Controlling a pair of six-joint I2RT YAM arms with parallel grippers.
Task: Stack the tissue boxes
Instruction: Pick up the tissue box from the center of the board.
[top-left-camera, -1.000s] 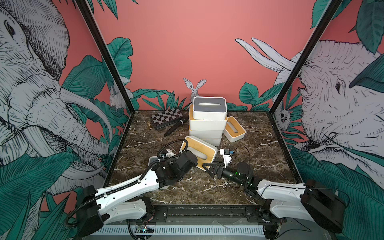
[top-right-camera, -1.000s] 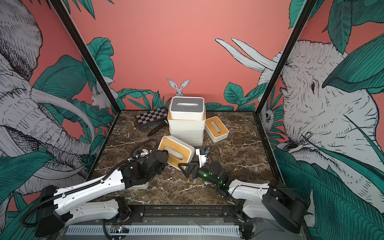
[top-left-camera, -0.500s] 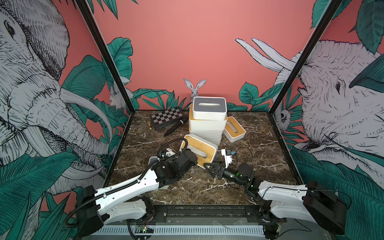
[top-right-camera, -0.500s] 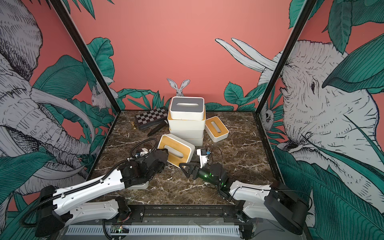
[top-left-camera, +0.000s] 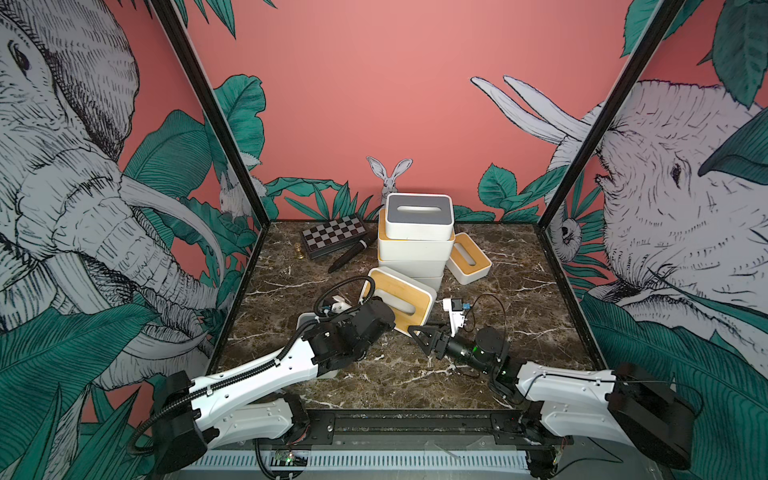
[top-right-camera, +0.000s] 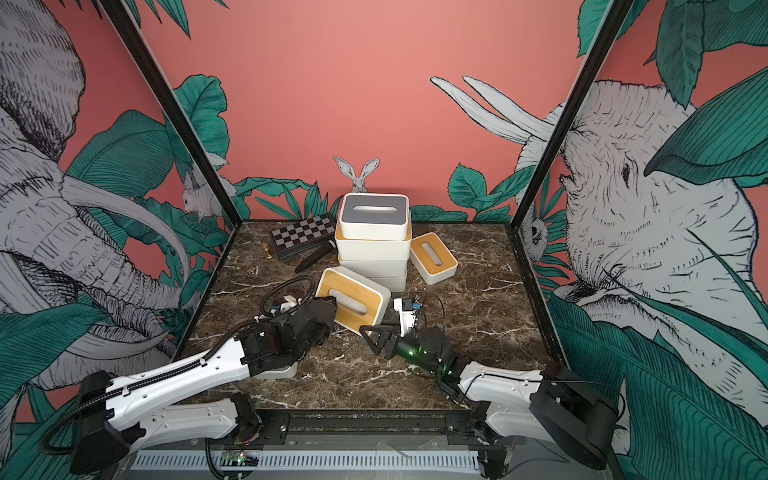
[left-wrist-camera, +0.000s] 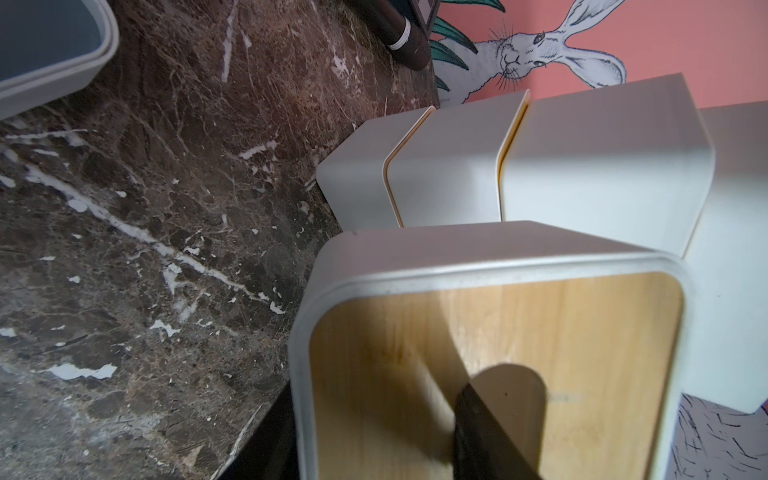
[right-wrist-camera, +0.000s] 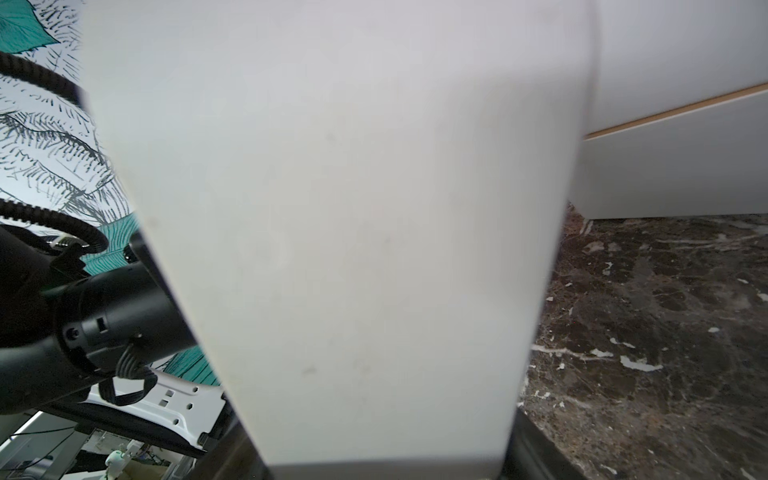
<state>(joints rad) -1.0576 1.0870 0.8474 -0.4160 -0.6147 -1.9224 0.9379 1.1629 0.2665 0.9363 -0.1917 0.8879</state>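
Left wrist view is showing the left gripper pinching the bamboo-lidded tilted box, one black finger reaching down into the oval slot and the other sitting outside the white wall, so the jaws are standing narrow on the lid's rim. In a top view that box is leaning at the table's centre, just at 6 o'clock of the stack, which is standing at 12 o'clock with a grey-lidded box on top. A small box is lying at about 1 o'clock, touching or nearly touching the stack, and another grey box is sitting under the left arm at about 8 o'clock. The right gripper is reaching in at the tilted box's 5 o'clock corner. Its wrist view is showing white wall filling the gap between the jaws, but I cannot tell whether they are pressing on it. The box is looking like a stiff, hollow shell, probably light, with smooth rounded walls that may be slippery. The lid is probably only resting in its rim, so a lift by the slot alone is risking tilt or a lid coming loose. The safer hold is squarely across the short walls, low down, with the second gripper steadying the far end.
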